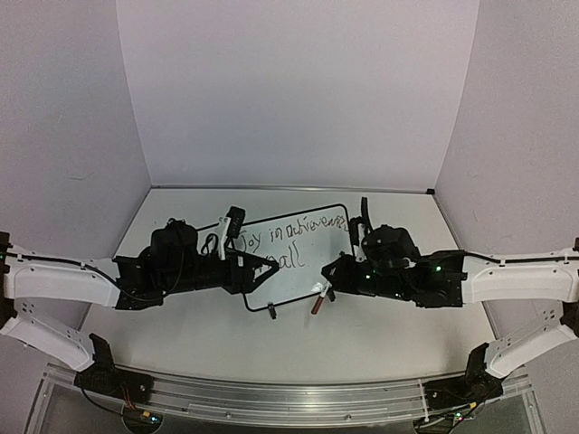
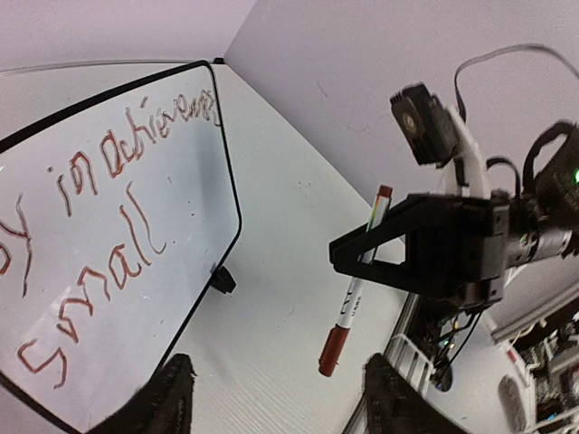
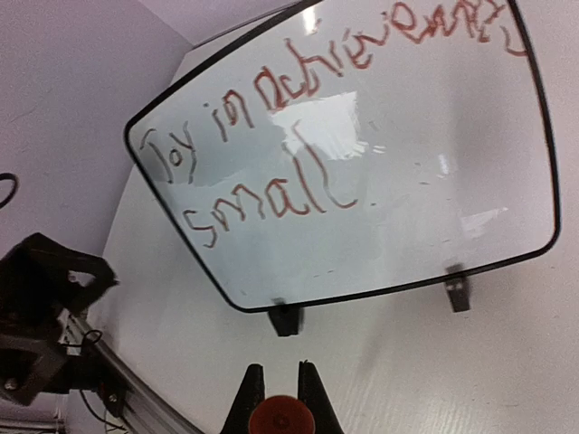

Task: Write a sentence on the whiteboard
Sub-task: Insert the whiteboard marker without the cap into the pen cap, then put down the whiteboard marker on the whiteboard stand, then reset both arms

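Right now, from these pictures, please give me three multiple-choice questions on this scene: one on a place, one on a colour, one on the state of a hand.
1. Where is the marker?
A) gripped in the right hand
B) lying loose, gripped by nothing
C) out of every view

2. What colour is the writing on the whiteboard?
A) blue
B) red
C) green

3. How is the left hand?
A) shut on the marker
B) shut on the whiteboard's edge
C) open and empty

Answers:
1 A: the right wrist view shows the marker's red end between the shut fingers.
2 B: the letters look red in both wrist views.
3 C: in the left wrist view its fingers stand wide apart with nothing between them.
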Action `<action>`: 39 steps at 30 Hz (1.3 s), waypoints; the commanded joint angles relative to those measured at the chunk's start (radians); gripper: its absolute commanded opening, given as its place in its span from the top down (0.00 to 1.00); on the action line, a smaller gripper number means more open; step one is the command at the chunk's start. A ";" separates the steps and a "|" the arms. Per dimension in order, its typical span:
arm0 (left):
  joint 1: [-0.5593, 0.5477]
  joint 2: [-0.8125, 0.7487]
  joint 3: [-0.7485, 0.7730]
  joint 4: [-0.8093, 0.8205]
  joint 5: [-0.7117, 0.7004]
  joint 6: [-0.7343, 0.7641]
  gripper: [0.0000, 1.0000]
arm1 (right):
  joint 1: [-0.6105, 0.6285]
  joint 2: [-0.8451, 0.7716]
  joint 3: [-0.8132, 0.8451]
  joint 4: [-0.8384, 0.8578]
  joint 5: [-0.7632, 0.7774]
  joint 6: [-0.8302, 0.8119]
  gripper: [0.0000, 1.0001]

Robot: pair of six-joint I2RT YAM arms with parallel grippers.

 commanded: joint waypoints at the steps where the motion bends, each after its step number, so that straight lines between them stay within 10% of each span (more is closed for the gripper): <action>1: 0.033 -0.132 0.046 -0.216 -0.120 0.004 0.28 | -0.079 0.012 0.018 -0.223 0.071 0.030 1.00; 9: 0.187 -0.258 0.115 -0.569 -0.166 0.050 0.14 | -0.224 0.071 -0.034 -0.233 -0.016 0.047 1.00; 21: 0.429 -0.231 0.067 -0.609 -0.056 0.032 0.08 | -0.279 0.170 -0.075 -0.231 0.024 0.045 0.81; 30: 0.556 -0.200 0.022 -0.569 -0.073 0.066 0.07 | -0.333 0.151 -0.097 -0.229 0.071 -0.034 0.26; 39: 0.787 -0.176 0.054 -0.548 -0.072 0.133 0.05 | -0.467 0.027 -0.104 -0.190 0.123 -0.329 0.16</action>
